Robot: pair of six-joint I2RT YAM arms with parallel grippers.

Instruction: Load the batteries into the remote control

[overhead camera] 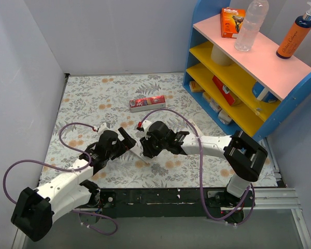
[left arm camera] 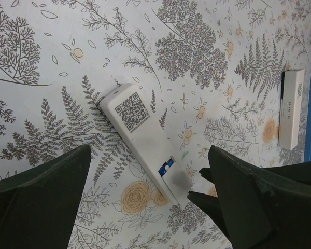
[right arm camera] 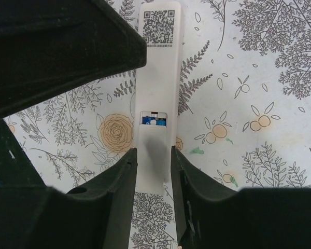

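Roughly at centre of the overhead view, the white remote control (right arm camera: 158, 67) lies face down on the floral desk (overhead camera: 93, 93), a blue battery (right arm camera: 154, 122) showing in its open slot. The right hand (right arm camera: 154, 155) is closing on its battery cover, low in the right wrist view; the left hand (left arm camera: 149, 155) hovers above, spread wide. The remote is probably light, stiff, slippery plastic; best gripped across the long edges.

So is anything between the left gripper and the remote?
Nothing visible does. The left gripper hangs open right over the remote; the right gripper is still closing on one end of it.
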